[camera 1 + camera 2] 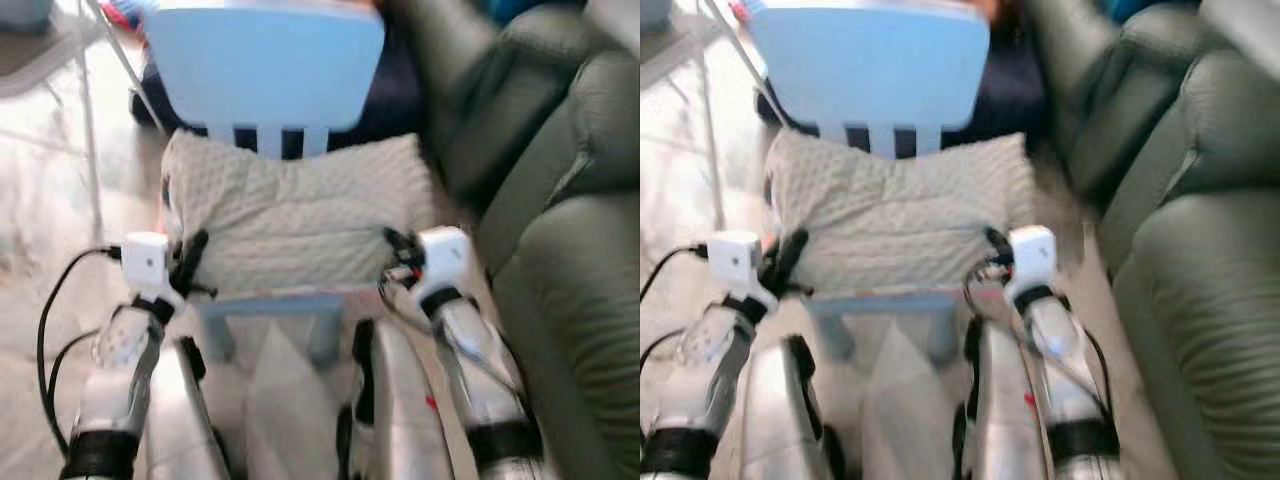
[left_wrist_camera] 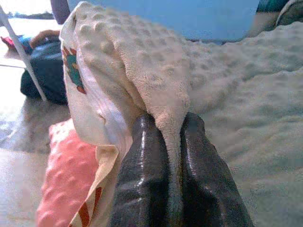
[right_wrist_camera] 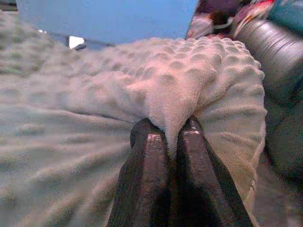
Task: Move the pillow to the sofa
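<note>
pillow (image 1: 295,215): held above the blue chair (image 1: 265,65) seat, beside the sofa (image 1: 565,250)
left claw (image 2: 173,137): pinching the pillow's left edge
right claw (image 3: 171,130): pinching its right edge, so it lifts level

Two silver arms, glossy metal shells, black bands near elbows. White boxy wrist block behind each claw. Left claw (image 1: 192,262): two long black fingers, shiny, rounded, faint ridges along length. Right claw (image 1: 398,243): same black glossy fingers. Black cable loops from left wrist block down beside arm. Thin wires, red among them, at right wrist. Small red mark on right leg shell.
</note>
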{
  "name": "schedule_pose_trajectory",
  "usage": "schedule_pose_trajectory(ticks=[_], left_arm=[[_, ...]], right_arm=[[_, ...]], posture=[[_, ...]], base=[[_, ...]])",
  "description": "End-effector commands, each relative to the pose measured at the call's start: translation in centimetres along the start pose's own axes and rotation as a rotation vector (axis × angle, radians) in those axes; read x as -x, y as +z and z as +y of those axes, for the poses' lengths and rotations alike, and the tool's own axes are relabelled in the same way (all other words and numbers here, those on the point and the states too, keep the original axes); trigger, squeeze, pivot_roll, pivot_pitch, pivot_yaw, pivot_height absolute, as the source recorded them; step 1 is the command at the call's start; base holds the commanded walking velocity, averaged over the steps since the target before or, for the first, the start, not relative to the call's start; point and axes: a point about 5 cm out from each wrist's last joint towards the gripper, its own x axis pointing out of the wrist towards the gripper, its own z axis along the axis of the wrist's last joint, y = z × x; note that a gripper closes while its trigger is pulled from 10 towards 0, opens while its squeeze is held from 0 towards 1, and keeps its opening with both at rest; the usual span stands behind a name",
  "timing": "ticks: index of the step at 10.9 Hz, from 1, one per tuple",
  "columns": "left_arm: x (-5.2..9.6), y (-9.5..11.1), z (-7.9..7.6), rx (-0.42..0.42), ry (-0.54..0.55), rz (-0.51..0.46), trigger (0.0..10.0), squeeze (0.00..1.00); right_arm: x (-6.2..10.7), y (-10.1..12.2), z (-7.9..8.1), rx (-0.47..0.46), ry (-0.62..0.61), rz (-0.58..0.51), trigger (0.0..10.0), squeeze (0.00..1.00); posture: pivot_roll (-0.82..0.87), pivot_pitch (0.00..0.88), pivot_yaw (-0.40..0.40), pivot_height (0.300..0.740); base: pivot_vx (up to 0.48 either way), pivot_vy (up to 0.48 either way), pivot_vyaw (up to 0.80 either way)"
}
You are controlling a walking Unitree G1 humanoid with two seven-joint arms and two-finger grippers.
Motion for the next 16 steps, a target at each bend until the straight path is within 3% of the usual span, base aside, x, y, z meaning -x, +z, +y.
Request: schedule_pose_trajectory(ticks=[1,2,3,4,5,14,16], left_arm=[[0.1,0.8,0.6,-0.013,0.035,-0.019,9.8,0.00],[0.1,1.5,0.6,-0.026,0.030,-0.011,10.0,0.00],[0.2,1.2,0.5,-0.024,0.042,0.022,10.0,0.00],[0.2,1.1,0.0,-0.016,0.043,0.018,10.0,0.00],[0.2,1.2,-0.2,-0.014,0.043,0.019,10.0,0.00],[-0.8,1.8,0.1,-0.022,0.079,0.039,10.0,0.00],[-0.8,1.0,-0.1,-0.037,0.093,0.089,10.0,0.00]], right_arm=[[0.8,0.4,-1.4,-0.007,-0.086,-0.006,10.0,0.00],[1.7,-0.2,-1.6,-0.036,-0.103,0.032,10.0,0.00],[1.9,0.1,-1.4,-0.038,-0.088,0.022,10.0,0.00],[1.6,0.6,-1.5,-0.096,-0.119,0.006,10.0,0.00],[1.5,0.8,-1.4,-0.084,-0.126,0.004,10.0,0.00],[1.4,1.0,-1.9,-0.120,-0.129,0.036,10.0,0.00],[1.3,1.0,-1.9,-0.115,-0.145,0.051,10.0,0.00]], posture=[[0.03,0.000,-0.083,0.473],[0.03,0.000,-0.078,0.473],[0.02,0.000,-0.072,0.473],[0.02,0.000,-0.071,0.473],[0.02,0.000,-0.069,0.482],[0.02,0.000,-0.056,0.647],[0.01,0.000,-0.058,0.657]], base=[[0.000,0.000,0.00],[0.000,0.000,0.00],[0.000,0.000,0.00],[0.000,0.000,0.00],[0.000,0.000,0.00],[0.000,0.000,0.00],[0.000,0.000,0.00]])
